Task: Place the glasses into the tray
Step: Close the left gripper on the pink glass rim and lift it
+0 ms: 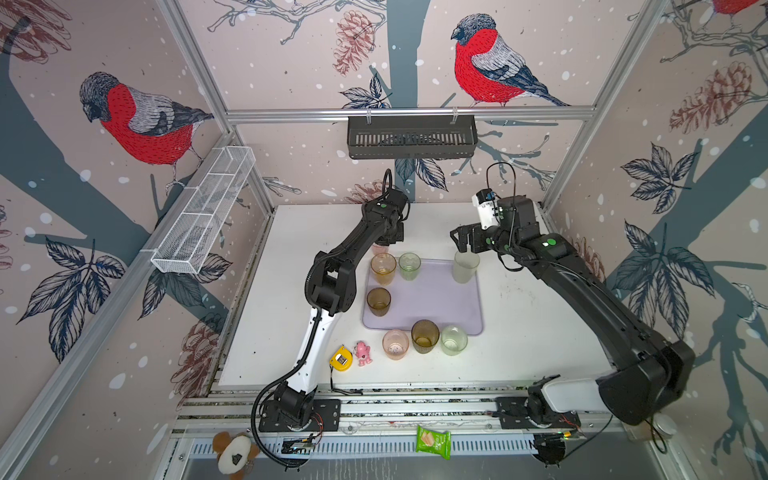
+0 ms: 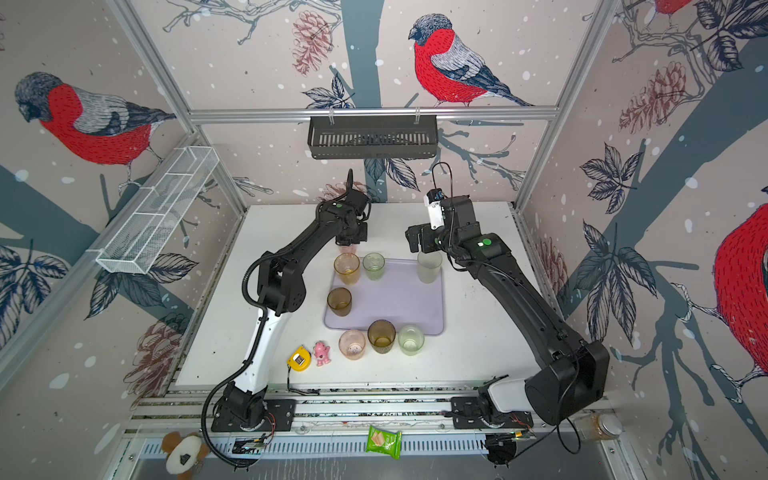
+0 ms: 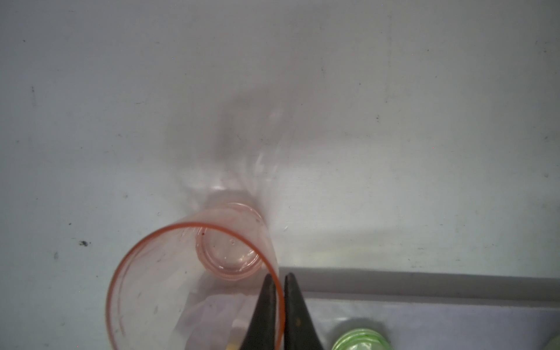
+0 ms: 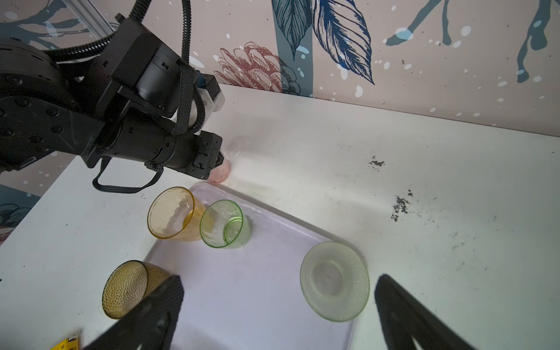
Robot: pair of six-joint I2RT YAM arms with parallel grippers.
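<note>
My left gripper [image 3: 278,277] is shut on the rim of a pink glass [image 3: 194,288], which stands on the white table just beyond the far left corner of the lavender tray [image 1: 432,299]. One finger is inside the rim and one outside. In both top views an amber glass [image 1: 382,268], a pale green glass [image 1: 409,266], a frosted glass [image 1: 465,266] and a brown glass [image 1: 378,301] stand along the tray's edges. My right gripper [image 4: 279,278] hangs open above the frosted glass [image 4: 335,280], holding nothing. A pink glass [image 1: 395,344], a brown glass [image 1: 424,336] and a green glass [image 1: 454,340] stand by the tray's near edge.
A yellow tape measure [image 1: 341,358] and a pink toy figure [image 1: 363,353] lie on the table at the front left. A black slatted basket [image 1: 411,137] hangs on the back wall, and a white wire basket [image 1: 203,212] on the left wall.
</note>
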